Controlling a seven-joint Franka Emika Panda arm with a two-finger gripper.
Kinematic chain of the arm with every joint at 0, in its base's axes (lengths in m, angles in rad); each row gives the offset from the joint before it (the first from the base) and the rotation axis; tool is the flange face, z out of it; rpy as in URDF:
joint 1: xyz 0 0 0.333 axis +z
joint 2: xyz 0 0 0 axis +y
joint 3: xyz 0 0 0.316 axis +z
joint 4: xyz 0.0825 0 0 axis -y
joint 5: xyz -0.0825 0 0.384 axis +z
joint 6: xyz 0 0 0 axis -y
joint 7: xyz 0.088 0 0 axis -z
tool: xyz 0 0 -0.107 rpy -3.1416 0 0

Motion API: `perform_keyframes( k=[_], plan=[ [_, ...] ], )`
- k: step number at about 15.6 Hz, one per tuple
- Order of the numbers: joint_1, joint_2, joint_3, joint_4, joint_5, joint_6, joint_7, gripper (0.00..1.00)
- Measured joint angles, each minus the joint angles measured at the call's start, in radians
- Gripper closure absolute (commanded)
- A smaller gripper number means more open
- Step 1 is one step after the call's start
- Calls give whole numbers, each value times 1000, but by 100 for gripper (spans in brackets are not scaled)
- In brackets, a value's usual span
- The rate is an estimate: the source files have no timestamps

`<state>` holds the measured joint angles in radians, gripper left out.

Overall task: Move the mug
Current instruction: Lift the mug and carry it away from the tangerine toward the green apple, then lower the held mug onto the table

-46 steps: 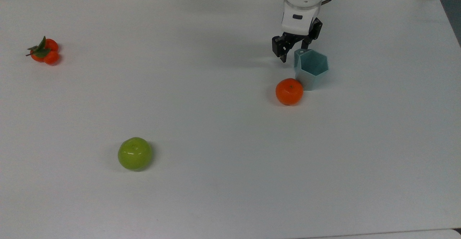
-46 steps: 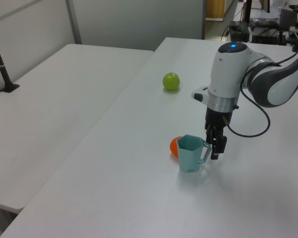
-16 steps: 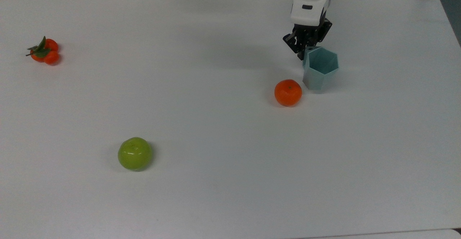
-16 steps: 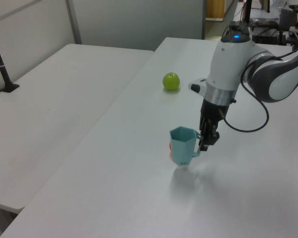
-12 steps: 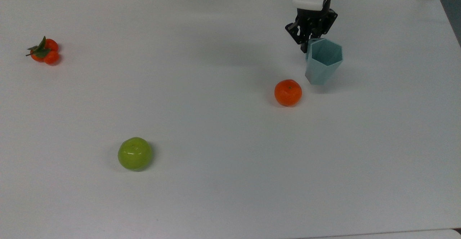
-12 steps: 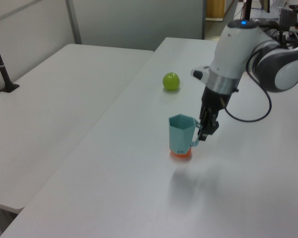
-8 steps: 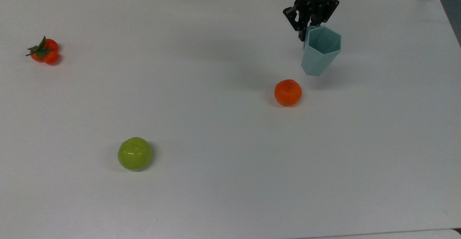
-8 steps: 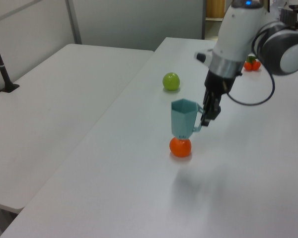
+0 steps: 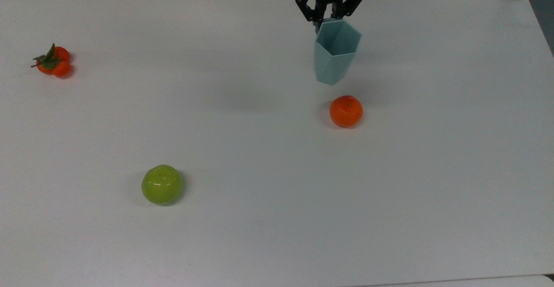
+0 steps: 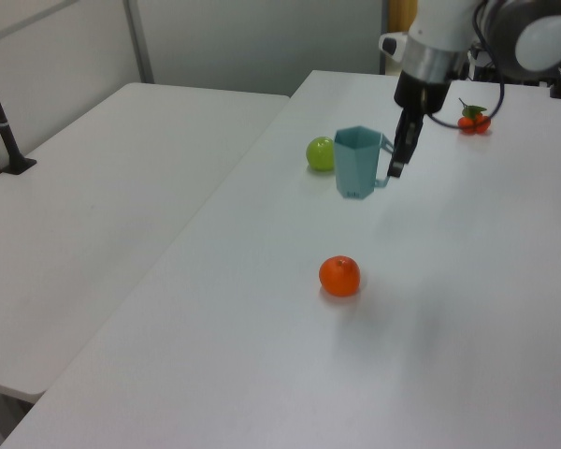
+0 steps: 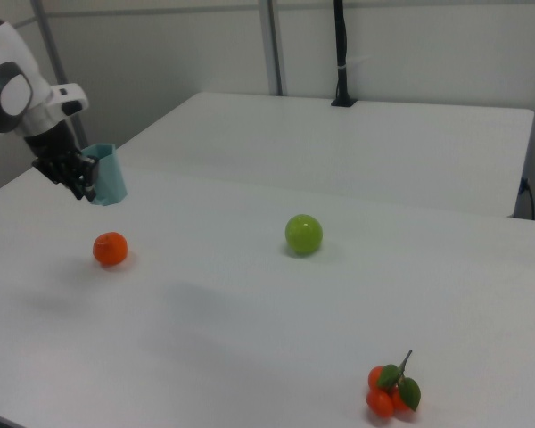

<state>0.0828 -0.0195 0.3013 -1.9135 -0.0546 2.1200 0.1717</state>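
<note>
I have the claw [image 9: 322, 18] clamped on the small handle of the mug [image 9: 334, 51], its fingers drawn in close on that handle, and the pale teal mug hangs upright in the air, clear of the white bench [image 9: 268, 217]. In the top view the mug sits toward 1 o'clock from the middle of the bench, near the far edge, with its hexagonal mouth open upward and the claw at its 12 o'clock. The orange [image 9: 346, 111] lies on the bench at about 5 o'clock from the mug, near it but apart. In the left view the mug [image 10: 359, 162] hangs above the bench surface with the claw [image 10: 395, 164] at its 3 o'clock, and the orange [image 10: 339, 276] rests well below it at 6 o'clock. The green apple [image 9: 162, 184] lies at 8 o'clock from the bench centre in the top view, well apart from the mug. A cluster of small tangerines with leaves [image 9: 53, 61] sits out at 10 o'clock near the top view's left edge.
</note>
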Motion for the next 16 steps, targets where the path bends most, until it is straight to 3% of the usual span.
perform_keyframes(
  k=[4,10,16],
  plan=[
    [-2,-21,-123,8,67,-51,-159,100],
    [-4,-26,-260,8,72,-149,-366,100],
    [-13,-17,-312,-72,72,-167,-444,100]
  ],
)
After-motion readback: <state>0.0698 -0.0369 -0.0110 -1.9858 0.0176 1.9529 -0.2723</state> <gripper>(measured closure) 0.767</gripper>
